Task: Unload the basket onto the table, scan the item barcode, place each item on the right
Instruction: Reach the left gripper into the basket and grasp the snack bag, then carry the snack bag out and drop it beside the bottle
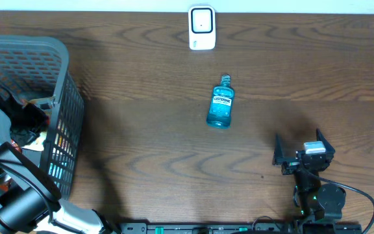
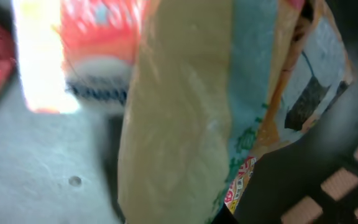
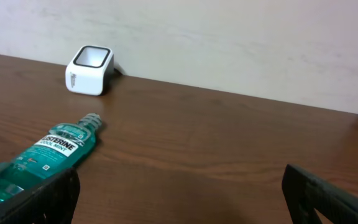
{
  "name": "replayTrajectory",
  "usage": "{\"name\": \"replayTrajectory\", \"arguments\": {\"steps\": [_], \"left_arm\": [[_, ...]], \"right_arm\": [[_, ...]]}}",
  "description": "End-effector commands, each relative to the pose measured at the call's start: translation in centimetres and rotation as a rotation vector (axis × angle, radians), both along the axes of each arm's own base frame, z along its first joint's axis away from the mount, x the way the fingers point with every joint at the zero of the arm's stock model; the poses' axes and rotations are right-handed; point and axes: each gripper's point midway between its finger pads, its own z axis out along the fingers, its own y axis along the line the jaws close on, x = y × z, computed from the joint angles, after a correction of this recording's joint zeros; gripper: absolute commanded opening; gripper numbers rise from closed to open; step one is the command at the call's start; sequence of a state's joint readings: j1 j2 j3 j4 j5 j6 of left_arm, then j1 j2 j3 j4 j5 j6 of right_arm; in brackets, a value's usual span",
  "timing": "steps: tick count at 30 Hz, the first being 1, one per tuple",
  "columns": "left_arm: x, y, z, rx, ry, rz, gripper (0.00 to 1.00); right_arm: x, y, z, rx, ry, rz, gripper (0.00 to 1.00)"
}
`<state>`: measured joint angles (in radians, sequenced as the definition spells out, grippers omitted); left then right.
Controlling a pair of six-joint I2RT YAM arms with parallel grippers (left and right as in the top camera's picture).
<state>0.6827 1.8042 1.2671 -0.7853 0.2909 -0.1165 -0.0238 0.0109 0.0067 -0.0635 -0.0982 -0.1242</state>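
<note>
A blue Listerine mouthwash bottle (image 1: 220, 108) lies on its side mid-table, also seen in the right wrist view as the bottle (image 3: 45, 155). The white barcode scanner (image 1: 202, 28) stands at the far edge, the same scanner (image 3: 89, 70) by the wall. My left gripper (image 1: 31, 120) is down inside the grey basket (image 1: 60, 71). A yellow-green and teal snack packet (image 2: 185, 124) fills its view right at the jaws, and the gripper is shut on it; its fingers are hidden. My right gripper (image 1: 297, 136) rests open at the near right, nothing between its fingers (image 3: 42, 199).
The basket at the left holds several packaged goods, including a red-and-white pack (image 2: 98, 37). Its mesh wall (image 1: 70, 130) stands between the left arm and the table. A pale wall (image 3: 229, 43) runs behind the scanner.
</note>
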Motion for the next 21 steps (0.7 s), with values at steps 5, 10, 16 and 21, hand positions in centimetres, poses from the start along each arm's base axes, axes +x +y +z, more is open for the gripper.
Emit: {"name": "replayTrajectory", "arguments": {"steps": [5, 10, 16, 21], "left_arm": [[2.6, 2.5, 10.9, 0.178, -0.210, 0.022, 0.07], [1.8, 4.7, 21.7, 0.398, -0.393, 0.209, 0.07], [-1.3, 2.8, 34.3, 0.479, -0.764, 0.439, 0.07], [-4.6, -0.1, 39.8, 0.375, -0.988, 0.612, 0.07]], "right_arm": [[0.0, 0.0, -0.1, -0.001, 0.001, 0.001, 0.99], [0.0, 0.0, -0.1, -0.001, 0.001, 0.001, 0.99], [0.0, 0.0, -0.1, -0.001, 0.001, 0.001, 0.99], [0.0, 0.0, -0.1, -0.001, 0.001, 0.001, 0.99]]}}
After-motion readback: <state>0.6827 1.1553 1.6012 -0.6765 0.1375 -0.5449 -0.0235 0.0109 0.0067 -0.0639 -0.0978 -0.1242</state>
